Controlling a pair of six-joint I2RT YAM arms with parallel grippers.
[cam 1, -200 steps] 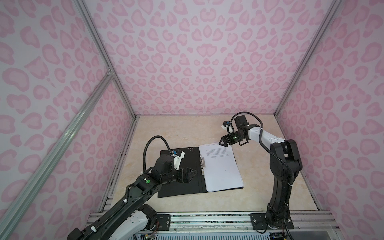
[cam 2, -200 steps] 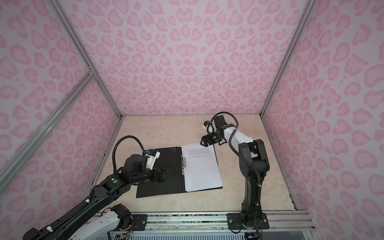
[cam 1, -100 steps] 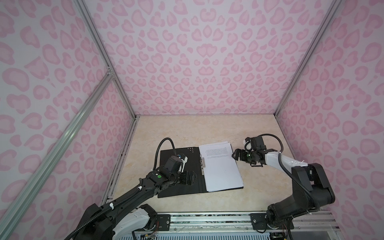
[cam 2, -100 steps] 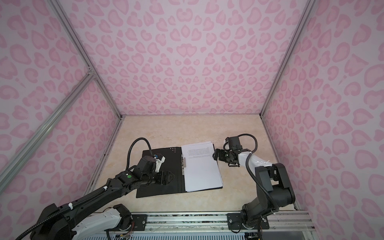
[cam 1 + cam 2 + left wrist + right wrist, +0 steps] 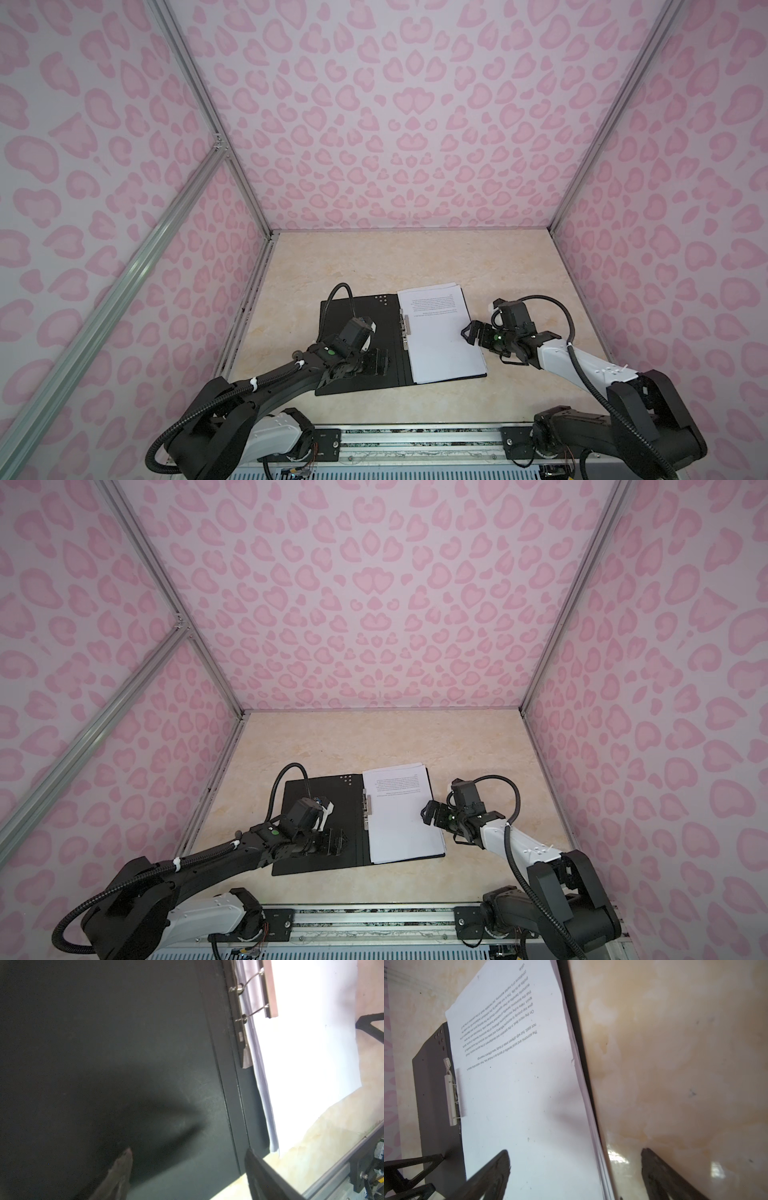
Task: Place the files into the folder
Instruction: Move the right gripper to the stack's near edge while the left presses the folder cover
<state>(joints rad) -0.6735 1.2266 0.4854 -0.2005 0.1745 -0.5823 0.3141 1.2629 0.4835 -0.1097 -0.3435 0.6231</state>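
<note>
The left gripper [image 5: 375,360] is seen low over the left flap of the folder [image 5: 382,316], its fingers [image 5: 124,1165] held apart with nothing between them; whether the flap is touched cannot be told. Compared with a second ago, its arm is stretched lower and flatter, while the gripper is found over much the same part of the flap. The folder is laid open on the beige table [image 5: 415,257], black inside up, and has not been shifted. Along its spine the metal clip [image 5: 405,328] is seen, standing beside the left edge of the files [image 5: 440,340]. The files are stacked on the right half of the folder, printed text at the far end, as they were before. At the right edge of the stack, the right gripper [image 5: 471,332] is held wide open: in the right wrist view one finger [image 5: 496,1167] is placed over the top sheet and the other over the bare table. A second ago this gripper was raised by the far corner of the files; it has since been brought down and nearer.
</note>
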